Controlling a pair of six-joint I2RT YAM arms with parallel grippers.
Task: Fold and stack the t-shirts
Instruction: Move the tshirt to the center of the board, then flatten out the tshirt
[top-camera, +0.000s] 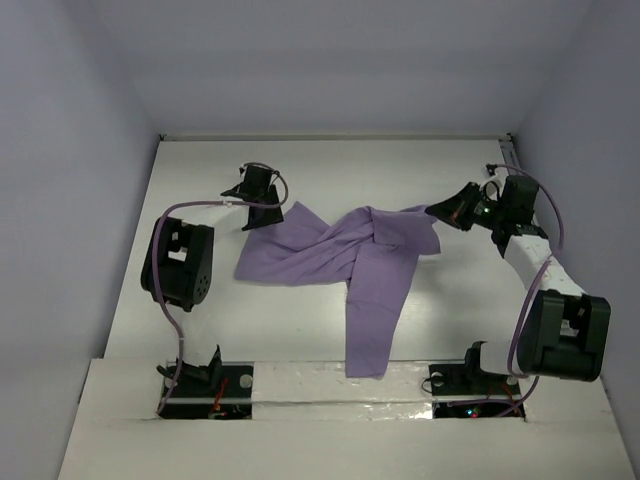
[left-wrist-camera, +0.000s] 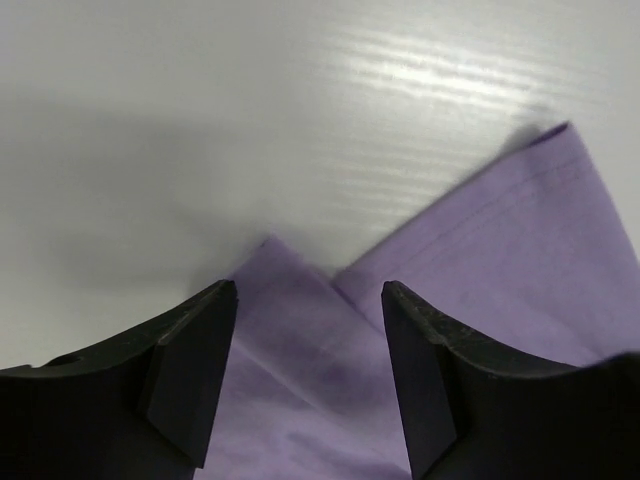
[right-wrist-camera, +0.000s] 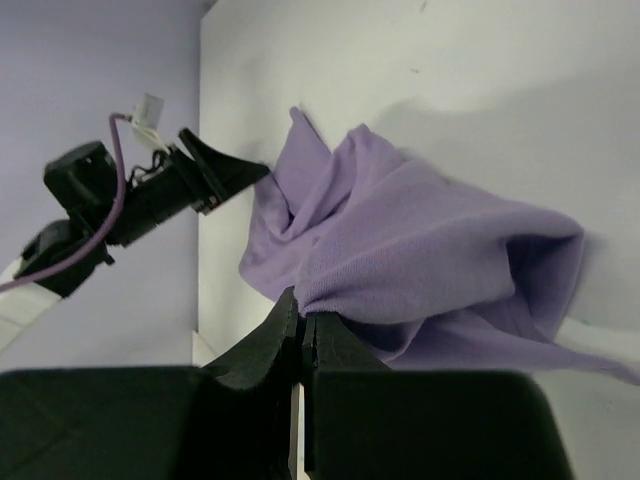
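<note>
Between the left hand (left-wrist-camera: 308, 292) and the right hand (right-wrist-camera: 302, 318), the t-shirt (top-camera: 340, 255) is found twisted on the bench (top-camera: 300, 165); flattening is judged the step in hand. Its bunched edge is clamped by the right hand, and the corner between the left hand's parted fingers (left-wrist-camera: 190, 350) should be pinched next.

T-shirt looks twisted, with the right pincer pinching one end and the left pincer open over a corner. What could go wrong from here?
1. The right pincer is shut on only a thin fold of the t-shirt, so a pull may slip it free.
2. Two layers overlap inside the open left pincer; closing may catch the wrong one, or both.
3. The cloth is twisted in the middle, so pulling the ends apart could tighten the twist rather than flatten it.
</note>
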